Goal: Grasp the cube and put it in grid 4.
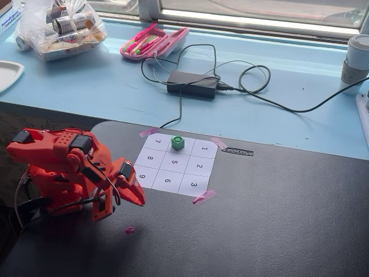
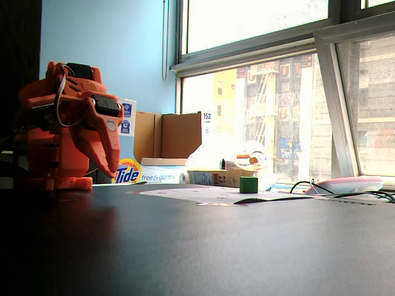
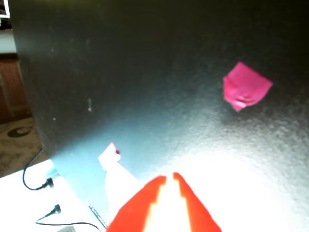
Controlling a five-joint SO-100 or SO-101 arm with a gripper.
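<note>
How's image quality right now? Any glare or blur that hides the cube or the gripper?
A fixed view from above: even daylight, cube sharp on the sheet, gripper clear. The low fixed view: bright windows behind, table dark, cube readable. Wrist view: soft, glare washes out the lower part around the gripper; pink scrap visible, cube not in frame.

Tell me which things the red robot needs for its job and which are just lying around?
For the job:
the green cube
square 4 of the numbered sheet, under the cube
the fingers

Just lying about:
pink tape scrap
black power brick
pink pencil case
plastic bag
</note>
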